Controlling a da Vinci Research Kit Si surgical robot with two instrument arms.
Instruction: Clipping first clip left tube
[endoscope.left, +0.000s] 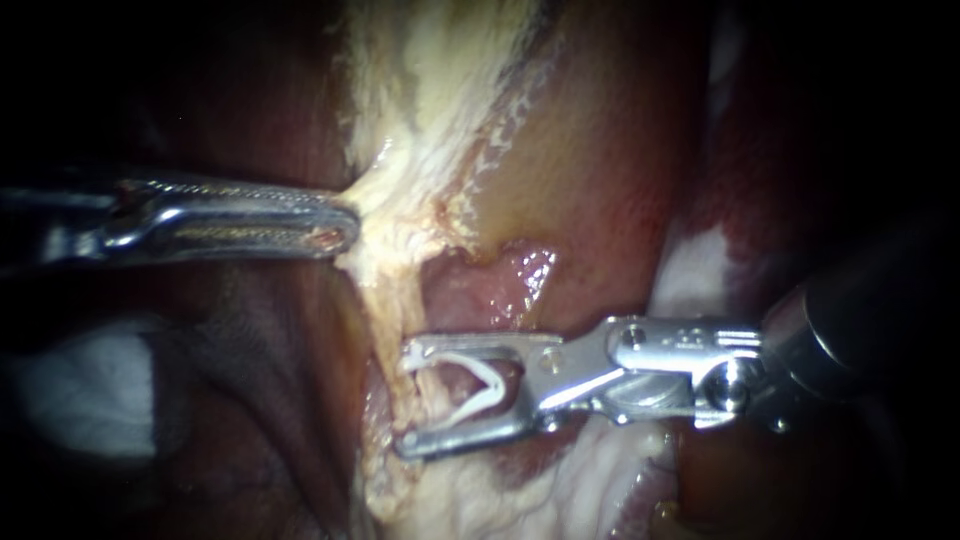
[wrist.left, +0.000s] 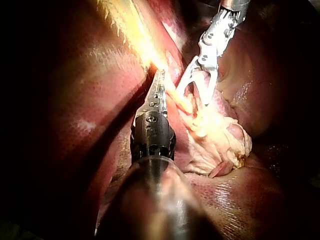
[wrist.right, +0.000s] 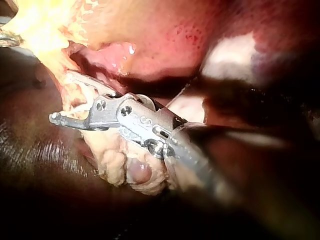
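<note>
A pale yellowish tube (endoscope.left: 385, 300) runs down the middle of the endoscope view. My right instrument (endoscope.left: 408, 397) comes in from the right. Its jaws stand wide apart around the tube, and a white open clip (endoscope.left: 485, 385) is seated between them, touching both. My left instrument (endoscope.left: 345, 225) comes in from the left, its jaws shut on the pale tissue (endoscope.left: 375, 195) at the tube's upper end and pulling it sideways. In the left wrist view my left instrument (wrist.left: 160, 80) lies beside the right instrument (wrist.left: 197, 97). In the right wrist view my right instrument (wrist.right: 62, 100) lies in front of the fatty tissue.
The gallbladder (endoscope.left: 590, 150) lies above and right of the tube, with a pink raw patch (endoscope.left: 490, 285) just above the right jaws. Dark liver (endoscope.left: 270, 400) fills the lower left. Pale white patches (endoscope.left: 90, 390) show at the left and at the right (endoscope.left: 690, 270).
</note>
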